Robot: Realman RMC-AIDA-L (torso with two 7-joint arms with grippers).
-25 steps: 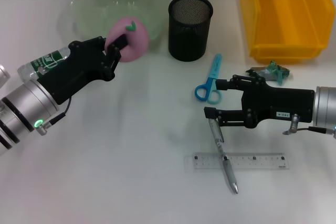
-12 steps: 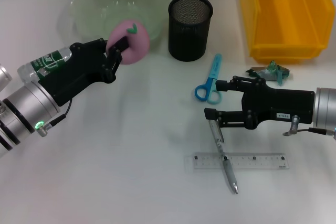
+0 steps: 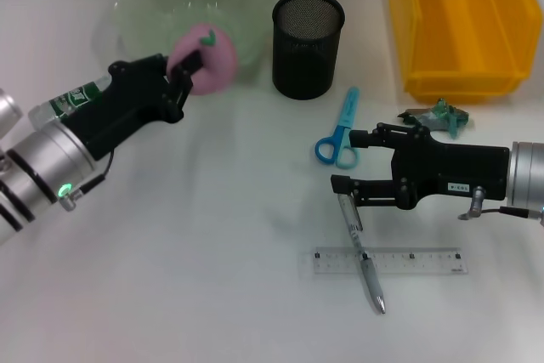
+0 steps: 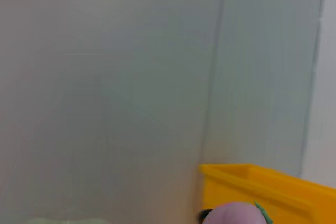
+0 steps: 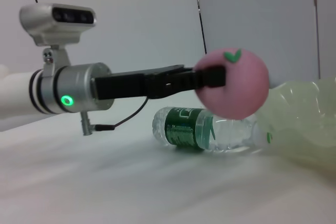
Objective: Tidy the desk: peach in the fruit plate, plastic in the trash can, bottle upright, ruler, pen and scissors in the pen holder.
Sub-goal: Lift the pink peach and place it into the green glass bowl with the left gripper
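Head view gives us the left tool [image 3: 189,72] clamped on the pink peach [image 3: 208,59], carrying it clear of the bench [image 3: 195,235] at the near rim of the pale green fruit plate [image 3: 144,6]. From the right wrist view we see that same peach [image 5: 234,83] pinched between dark fingers [image 5: 210,77], raised above the bench surface, with the plate's [image 5: 304,124] translucent wall just beside it. Behind the left arm lies the clear bottle [image 3: 72,101] on its side, its green label showing; the right wrist view shows it [image 5: 205,129] flat on the bench below the arm.

Our right tool [image 3: 342,159] sits low over the bench with its fingers spread apart and nothing between them. Blue scissors [image 3: 342,133] lie by its far finger, and the pen [image 3: 361,257] runs from under its near finger across the clear ruler [image 3: 387,261]. Near the tool's wrist we see a crumpled piece of green plastic [image 3: 440,116], just in front of the yellow trash can [image 3: 463,27]. A black mesh pen holder [image 3: 308,42] stands upright between the plate and the can.
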